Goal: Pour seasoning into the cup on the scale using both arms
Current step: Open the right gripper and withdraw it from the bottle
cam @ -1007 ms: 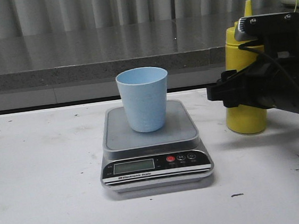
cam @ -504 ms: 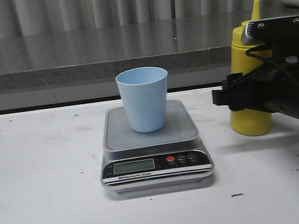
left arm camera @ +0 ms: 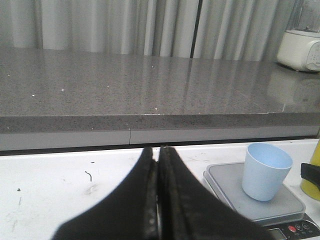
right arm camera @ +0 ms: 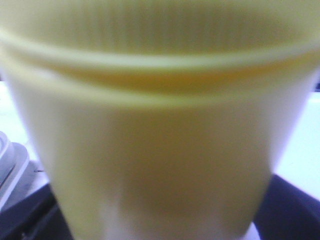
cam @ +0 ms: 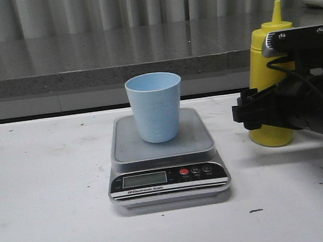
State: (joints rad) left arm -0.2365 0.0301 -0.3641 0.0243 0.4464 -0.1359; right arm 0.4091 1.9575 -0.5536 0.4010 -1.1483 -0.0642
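The pale blue cup (cam: 155,107) stands upright on the platform of the silver-grey scale (cam: 128,143). The yellow squeeze bottle (cam: 267,46) stands upright on the white table to the right of the scale. My right gripper (cam: 265,113) is opening around the bottle's middle from the right. In the right wrist view the blurred bottle (right arm camera: 160,125) fills the frame, with dark fingers (right arm camera: 25,215) at its sides. My left gripper (left arm camera: 159,200) is shut and empty, well above the table, left of the scale (left arm camera: 225,180) and the cup (left arm camera: 265,170). It is out of the front view.
A grey stone ledge (cam: 86,59) runs along the back of the white table (cam: 44,214), with curtains behind it. A white appliance (left arm camera: 300,47) stands on the ledge at the back right. Small dark marks dot the table.
My right gripper and the yellow bottle have shifted together a little to the right, away from the scale. The cup and scale have not moved.
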